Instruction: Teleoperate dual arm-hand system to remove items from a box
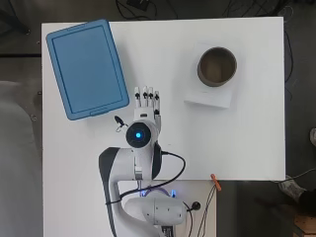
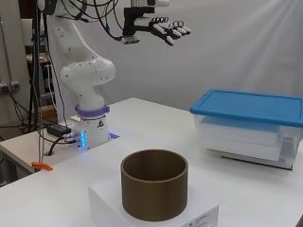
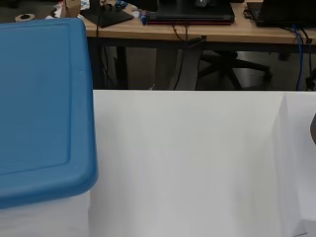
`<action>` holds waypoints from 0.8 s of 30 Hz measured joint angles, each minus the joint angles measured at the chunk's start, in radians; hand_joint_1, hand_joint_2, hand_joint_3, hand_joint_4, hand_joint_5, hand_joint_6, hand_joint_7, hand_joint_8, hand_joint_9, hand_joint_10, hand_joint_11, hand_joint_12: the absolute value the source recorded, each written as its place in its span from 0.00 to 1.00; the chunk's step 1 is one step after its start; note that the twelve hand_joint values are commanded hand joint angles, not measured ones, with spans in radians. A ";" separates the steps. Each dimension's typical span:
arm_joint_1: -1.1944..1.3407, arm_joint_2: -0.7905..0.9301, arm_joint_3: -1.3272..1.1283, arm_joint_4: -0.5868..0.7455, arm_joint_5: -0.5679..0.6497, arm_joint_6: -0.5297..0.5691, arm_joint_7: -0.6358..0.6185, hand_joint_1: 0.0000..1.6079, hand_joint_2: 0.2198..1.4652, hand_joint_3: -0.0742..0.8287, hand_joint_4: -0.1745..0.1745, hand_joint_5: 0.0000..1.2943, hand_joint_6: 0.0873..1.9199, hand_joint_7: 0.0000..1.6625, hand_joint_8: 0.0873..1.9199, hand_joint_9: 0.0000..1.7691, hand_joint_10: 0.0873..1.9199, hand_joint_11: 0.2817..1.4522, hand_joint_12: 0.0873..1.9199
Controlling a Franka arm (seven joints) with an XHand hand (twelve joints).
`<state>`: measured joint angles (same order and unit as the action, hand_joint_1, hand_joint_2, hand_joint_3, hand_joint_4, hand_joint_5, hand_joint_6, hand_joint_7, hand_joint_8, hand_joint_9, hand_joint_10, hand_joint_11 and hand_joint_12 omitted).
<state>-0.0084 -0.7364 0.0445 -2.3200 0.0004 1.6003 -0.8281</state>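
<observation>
Hovering high above the white table [image 2: 142, 118], the hand [image 2: 163, 27] was held palm down with its fingers [image 1: 146, 97] extended straight and slightly spread. It grasped nothing and touched nothing. In the side view a wide gap of air separated it from the table surface.

In the overhead view the hand appeared over bare table, just beside the near right corner of the box [image 2: 246, 125]. Whether the fingertips overlapped the box edge could not be determined from that view, because the hand sat well above the box.

The box was a clear plastic container closed by a blue lid [image 1: 87, 68]. It rested on the table at the far left, turned at a slight angle to the table edges. The lid was seated fully on the container, but white contents were visible through the clear walls. The wrist view showed one corner of the lid with the clear wall below it.

A brown cylindrical ring [image 1: 217, 66], open at the top, stood upright on a white block [image 1: 210, 98] at the far right of the table. It was well apart from both the box and the hand.
</observation>
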 joint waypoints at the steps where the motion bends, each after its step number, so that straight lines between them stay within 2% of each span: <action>1: -0.003 0.041 0.032 0.021 0.001 0.012 0.062 0.00 0.48 0.10 0.51 0.01 0.00 0.02 0.00 0.08 0.00 0.11 0.00; 4: -0.010 0.167 0.123 0.080 0.003 0.046 0.249 0.00 0.49 0.10 0.51 0.01 0.00 0.02 0.00 0.07 0.00 0.11 0.00; 6: -0.012 0.210 0.164 0.105 0.004 0.061 0.311 0.02 0.51 0.09 0.46 0.04 0.00 0.05 0.00 0.09 0.00 0.11 0.00; 10: -0.003 0.223 0.195 0.131 -0.012 0.075 0.223 0.04 0.52 0.08 0.43 0.09 0.00 0.10 0.00 0.13 0.00 0.11 0.00; 16: 0.021 0.372 0.369 0.106 -0.071 0.130 0.039 0.07 0.56 0.10 0.40 0.12 0.00 0.12 0.00 0.16 0.00 0.11 0.00; 20: 0.042 0.342 0.384 -0.042 -0.108 0.251 0.001 0.12 0.55 0.07 0.35 0.07 0.00 0.12 0.00 0.17 0.00 0.12 0.00; 24: 0.043 0.356 0.398 -0.075 -0.135 0.269 -0.014 0.14 0.50 0.05 0.28 0.01 0.00 0.05 0.00 0.14 0.00 0.09 0.00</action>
<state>0.0349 -0.3806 0.4424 -2.3952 -0.1347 1.8690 -0.8420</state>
